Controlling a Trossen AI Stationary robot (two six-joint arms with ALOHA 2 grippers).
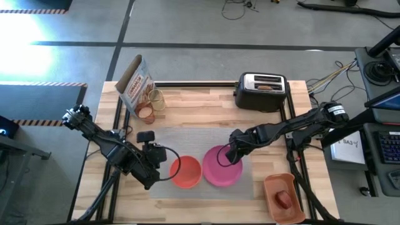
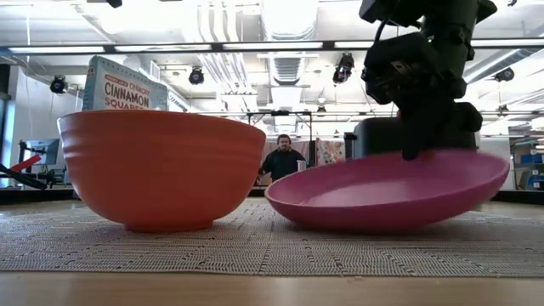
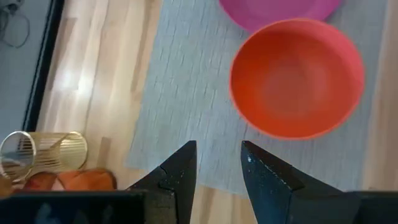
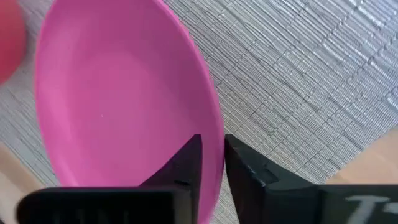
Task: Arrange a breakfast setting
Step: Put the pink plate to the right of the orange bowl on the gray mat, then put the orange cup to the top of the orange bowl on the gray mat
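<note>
Seen from overhead: grey mat (image 1: 206, 164) spread across the middle of a wooden table (image 1: 206, 103), with red-orange bowl (image 1: 185, 172) and pink plate (image 1: 222, 166) side by side on it, nearly touching. Right gripper (image 1: 232, 156) clamped on the plate's rim, one finger inside and one outside, shown closest in the right wrist view (image 4: 211, 163). Only from table height: plate (image 2: 391, 191) tilted, its gripped side lifted off the mat (image 2: 272, 242), the other side down; bowl (image 2: 161, 166) sitting flat.

Left gripper (image 1: 164, 164) high above the table, left of the bowl, released and holding nothing; fingers (image 3: 180, 171) parted over the mat's (image 3: 186, 99) edge, bowl (image 3: 297, 78) ahead, per the left wrist view.

Overhead: apple (image 1: 284, 199) in an orange tray (image 1: 279, 184) at the near right corner, toaster (image 1: 261, 90) with toast (image 1: 266, 87) at the far edge, cereal box (image 1: 134, 83) and clear cup (image 1: 155, 99) far left. Bare mat behind the dishes; little room near the front edge.
</note>
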